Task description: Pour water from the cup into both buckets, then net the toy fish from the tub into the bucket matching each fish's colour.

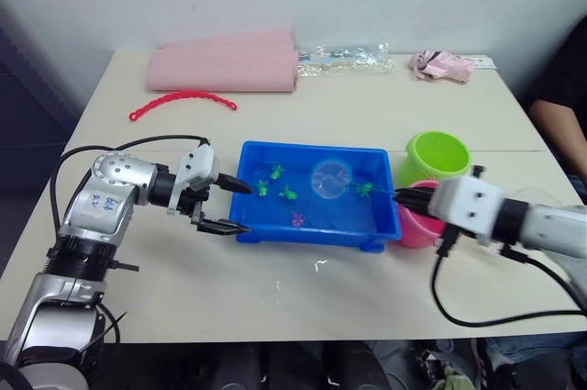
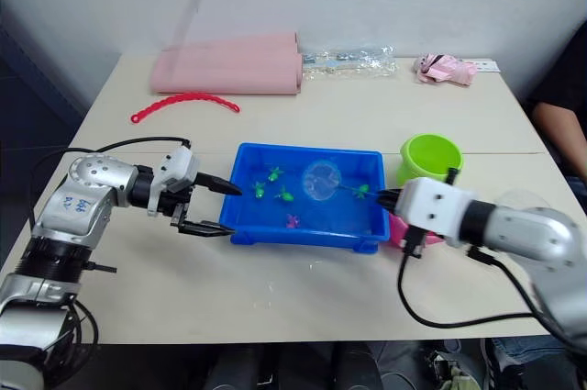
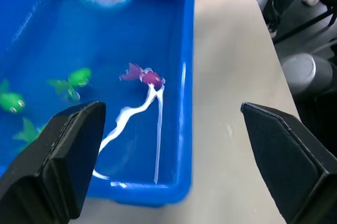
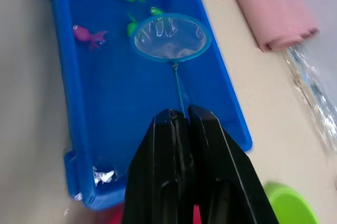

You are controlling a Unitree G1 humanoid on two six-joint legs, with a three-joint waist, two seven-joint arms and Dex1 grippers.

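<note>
net (image 4: 169, 37) hoop is hovering over the tub (image 1: 275, 225), right gripper (image 4: 179, 121) pinching its handle; left gripper (image 1: 234, 205) is gaping open; scoop under 1 fish (image 4: 87, 33) slowly.

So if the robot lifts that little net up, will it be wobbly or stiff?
Probably a bit wobbly. The net hangs out over the tub on a long, thin wire handle, and the right gripper pinches only its far end. Its fine mesh looks very light, so a tiny green fish likely wouldn't bend it much, though it could slide around inside.
</note>
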